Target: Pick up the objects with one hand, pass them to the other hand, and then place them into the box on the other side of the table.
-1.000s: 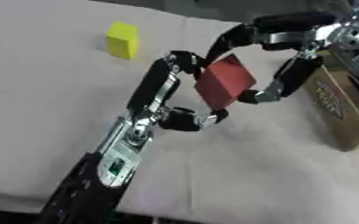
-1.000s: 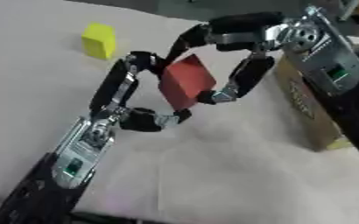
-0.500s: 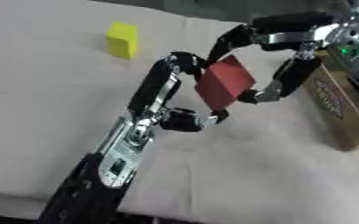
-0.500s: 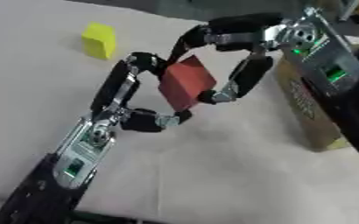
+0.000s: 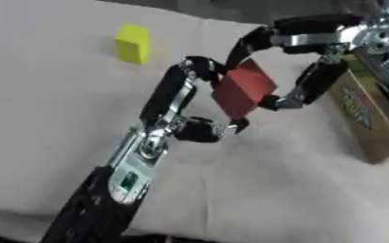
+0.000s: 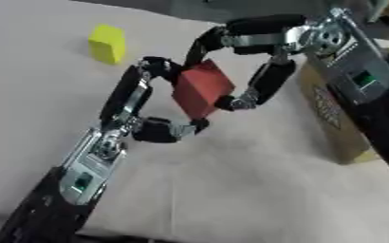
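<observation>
A red block (image 5: 243,89) hangs above the middle of the table, held between both hands. My left hand (image 5: 183,110) comes up from the lower left and its fingers and thumb pinch the block's left side and lower corner. My right hand (image 5: 301,61) reaches in from the upper right, its fingers curled over the block's top and its thumb on the right side. A yellow block (image 5: 132,43) stands on the table at the far left. The cardboard box (image 5: 365,116) lies at the right edge.
A white cloth (image 5: 256,190) covers the table, with folds near the middle. My right forearm (image 6: 360,71) passes over the box.
</observation>
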`<state>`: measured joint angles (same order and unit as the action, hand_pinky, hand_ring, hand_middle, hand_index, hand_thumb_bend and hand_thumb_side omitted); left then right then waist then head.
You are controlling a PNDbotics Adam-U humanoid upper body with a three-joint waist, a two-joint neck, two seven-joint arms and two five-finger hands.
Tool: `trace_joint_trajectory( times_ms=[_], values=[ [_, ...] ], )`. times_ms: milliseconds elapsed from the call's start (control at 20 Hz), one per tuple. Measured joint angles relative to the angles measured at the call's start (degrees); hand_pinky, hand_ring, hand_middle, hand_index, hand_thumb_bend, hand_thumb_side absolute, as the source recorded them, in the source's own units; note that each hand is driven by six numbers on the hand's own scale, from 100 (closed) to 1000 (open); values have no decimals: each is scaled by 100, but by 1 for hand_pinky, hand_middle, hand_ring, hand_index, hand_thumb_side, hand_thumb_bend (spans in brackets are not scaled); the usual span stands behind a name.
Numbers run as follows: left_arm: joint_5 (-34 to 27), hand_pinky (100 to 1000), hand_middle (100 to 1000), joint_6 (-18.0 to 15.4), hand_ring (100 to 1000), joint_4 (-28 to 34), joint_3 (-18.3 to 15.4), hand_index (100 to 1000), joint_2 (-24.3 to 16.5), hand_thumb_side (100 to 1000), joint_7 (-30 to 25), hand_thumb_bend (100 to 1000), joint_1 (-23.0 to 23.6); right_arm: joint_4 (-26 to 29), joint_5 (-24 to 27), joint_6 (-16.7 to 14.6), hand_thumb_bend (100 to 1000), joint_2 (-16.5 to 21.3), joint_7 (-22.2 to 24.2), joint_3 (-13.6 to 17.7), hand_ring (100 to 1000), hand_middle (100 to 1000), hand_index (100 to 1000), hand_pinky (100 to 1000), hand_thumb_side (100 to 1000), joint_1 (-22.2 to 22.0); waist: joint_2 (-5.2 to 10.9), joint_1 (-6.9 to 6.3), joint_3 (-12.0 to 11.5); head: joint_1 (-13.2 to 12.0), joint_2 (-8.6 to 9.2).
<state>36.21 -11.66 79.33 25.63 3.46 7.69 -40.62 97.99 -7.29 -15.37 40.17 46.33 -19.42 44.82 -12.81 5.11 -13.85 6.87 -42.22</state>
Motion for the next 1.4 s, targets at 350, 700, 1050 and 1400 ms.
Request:
trace_joint_trajectory(
  times_ms=[350,700,1050,1400],
  values=[
    [-21,605,395,51,556,0,-1,494,24,100,43,100,0,19,51,139,100,9,-5,4,746,401,558,920,100,-4,0,0,2,0,0],
    [-86,646,487,39,619,2,1,636,27,100,77,289,0,63,61,173,100,16,-31,29,708,363,523,905,100,-32,0,0,2,0,0],
    [-40,746,647,64,758,21,3,827,30,313,196,770,1,132,117,205,100,51,-60,36,696,350,508,896,108,-50,0,0,5,0,0],
    [15,762,669,212,775,41,3,855,49,560,445,997,1,158,119,217,100,54,-88,35,694,344,499,892,111,-50,0,0,5,28,0]
  ],
)
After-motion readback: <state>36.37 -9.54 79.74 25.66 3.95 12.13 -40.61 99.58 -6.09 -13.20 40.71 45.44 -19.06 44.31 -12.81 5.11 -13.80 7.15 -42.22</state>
